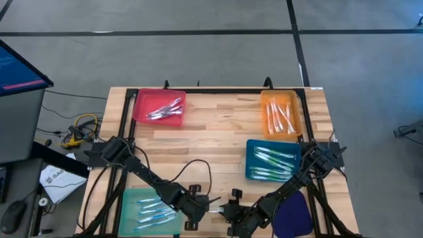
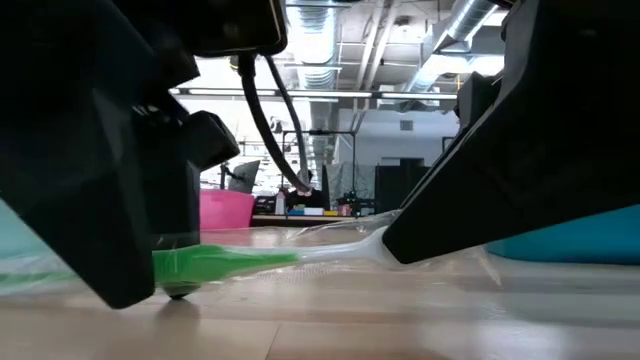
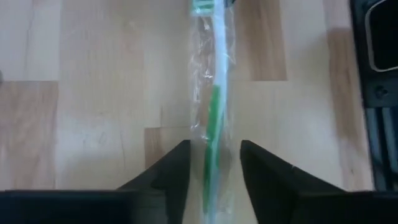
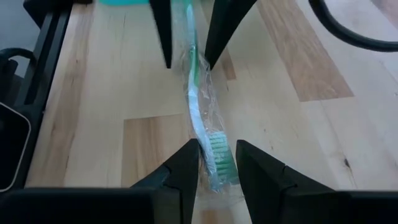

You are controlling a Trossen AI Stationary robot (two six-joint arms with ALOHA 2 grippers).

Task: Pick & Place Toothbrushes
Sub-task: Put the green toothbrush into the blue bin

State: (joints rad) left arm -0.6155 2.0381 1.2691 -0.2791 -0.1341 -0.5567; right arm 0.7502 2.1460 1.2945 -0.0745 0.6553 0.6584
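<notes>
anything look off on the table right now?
One wrapped green toothbrush is outside the trays, near the table's front edge. The left claw straddles its handle and the right claw its bristle end, so both arms are on one brush. Everything else sits in trays.

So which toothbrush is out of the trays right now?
The green-handled, plastic-wrapped toothbrush held above the bare table between the left gripper and right gripper; the others lie in trays.
</notes>
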